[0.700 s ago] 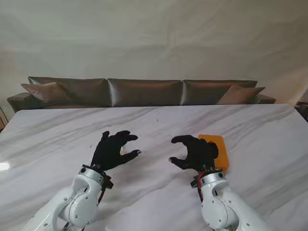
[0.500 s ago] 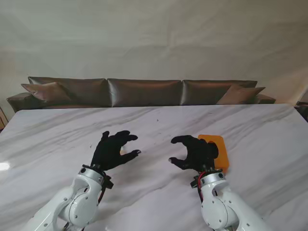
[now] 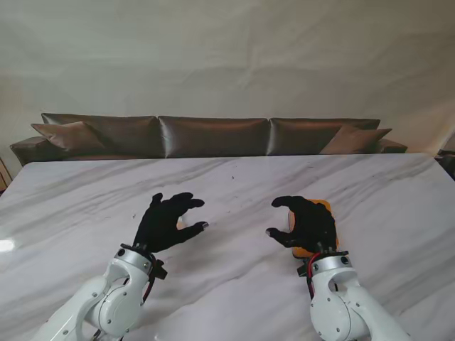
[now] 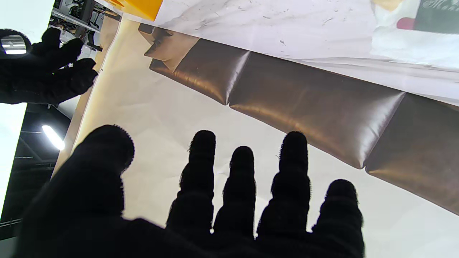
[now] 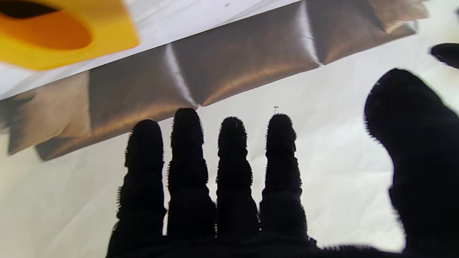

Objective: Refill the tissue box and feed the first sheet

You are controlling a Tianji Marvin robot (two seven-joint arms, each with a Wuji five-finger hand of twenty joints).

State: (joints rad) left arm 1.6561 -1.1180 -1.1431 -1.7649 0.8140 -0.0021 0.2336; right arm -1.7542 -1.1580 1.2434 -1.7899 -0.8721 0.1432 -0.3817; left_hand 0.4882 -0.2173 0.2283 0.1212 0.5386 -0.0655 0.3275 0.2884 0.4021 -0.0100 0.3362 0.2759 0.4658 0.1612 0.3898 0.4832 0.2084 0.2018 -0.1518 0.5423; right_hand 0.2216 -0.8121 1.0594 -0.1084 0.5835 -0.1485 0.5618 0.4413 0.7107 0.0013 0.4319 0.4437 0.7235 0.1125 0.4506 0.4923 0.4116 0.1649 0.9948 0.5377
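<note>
We see an orange tissue box [image 3: 323, 227] at four o'clock on the grey-veined white marble table [image 3: 234, 177], both gloves black, brown sofa [image 3: 206, 135] at twelve.

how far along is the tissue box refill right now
Nothing looks done yet. Both hands are open and hold nothing: the left hand hovers over a tissue pack, mostly hiding it, while the right hand is over the orange tissue box, partly covering it. In the right wrist view the box's oval opening shows no sheet. Only a bit of the tissue pack shows in the stand view, so loading and feeding the first sheet remain.
</note>
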